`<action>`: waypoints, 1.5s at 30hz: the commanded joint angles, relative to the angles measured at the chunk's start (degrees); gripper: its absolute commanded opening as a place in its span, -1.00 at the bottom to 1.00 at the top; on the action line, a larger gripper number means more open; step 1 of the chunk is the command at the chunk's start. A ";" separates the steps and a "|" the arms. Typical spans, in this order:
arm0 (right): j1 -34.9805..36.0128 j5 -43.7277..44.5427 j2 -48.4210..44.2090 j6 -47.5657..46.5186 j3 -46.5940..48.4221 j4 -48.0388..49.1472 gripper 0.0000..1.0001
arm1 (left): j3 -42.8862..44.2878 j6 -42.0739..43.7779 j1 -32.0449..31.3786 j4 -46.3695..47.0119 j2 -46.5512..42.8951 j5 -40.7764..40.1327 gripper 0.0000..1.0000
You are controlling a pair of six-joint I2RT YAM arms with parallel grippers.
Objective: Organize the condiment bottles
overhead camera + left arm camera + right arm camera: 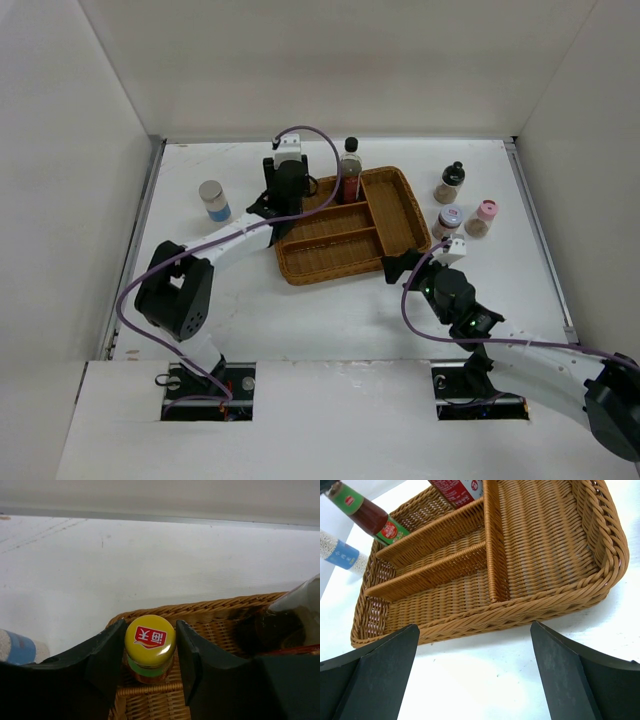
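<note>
My left gripper [283,198] hangs over the far left corner of the wicker tray [398,238], partly open around the yellow-capped bottle [150,640], one finger on each side of the cap; the bottle's base is low in that corner compartment. The right wrist view shows its green neck and red label [367,514]. The tall black-capped dark-sauce bottle [350,172] stands in the tray's far side. The silver-lid jar [213,200] stands on the table left of the tray. The black-capped [452,182], lilac-capped [449,222] and pink-capped [484,218] shakers stand right of it. My right gripper [403,266] is open and empty by the tray's near edge.
The tray has three long narrow compartments and one wide one [545,535], all bare but the far narrow one in the right wrist view. White walls enclose the table on the left, right and far sides. The shakers stand close to my right arm's wrist.
</note>
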 commanded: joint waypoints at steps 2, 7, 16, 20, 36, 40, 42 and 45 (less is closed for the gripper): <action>0.27 -0.59 -0.02 0.04 -0.10 3.08 1.00 | -2.99 -1.48 -0.05 5.68 -4.94 -1.71 0.04; 0.27 -0.59 0.07 0.04 -0.10 3.08 1.00 | -4.67 -1.66 -0.22 6.12 -7.41 -2.07 0.28; 0.27 -0.59 0.33 0.04 -0.10 3.08 1.00 | -8.53 -2.53 -0.58 5.59 -16.79 -3.47 0.75; 0.27 -0.59 0.42 0.04 -0.10 3.17 1.00 | -12.75 -4.82 2.05 3.84 -24.18 -3.91 0.80; 0.54 -0.41 -0.90 0.04 -0.01 3.08 1.00 | -13.99 -14.49 19.72 -5.49 -17.17 -1.72 0.79; 0.54 -0.50 -1.69 -0.05 -0.10 2.90 1.00 | -12.14 -14.23 21.66 -5.84 -14.10 -1.54 0.76; 0.62 -0.59 -2.04 -0.05 -0.10 2.90 1.00 | -11.26 -13.88 22.36 -5.75 -12.78 -1.10 0.74; 0.98 -0.42 -3.62 -0.22 -0.45 2.73 1.00 | -9.68 -13.61 23.24 -5.75 -10.84 -0.66 0.71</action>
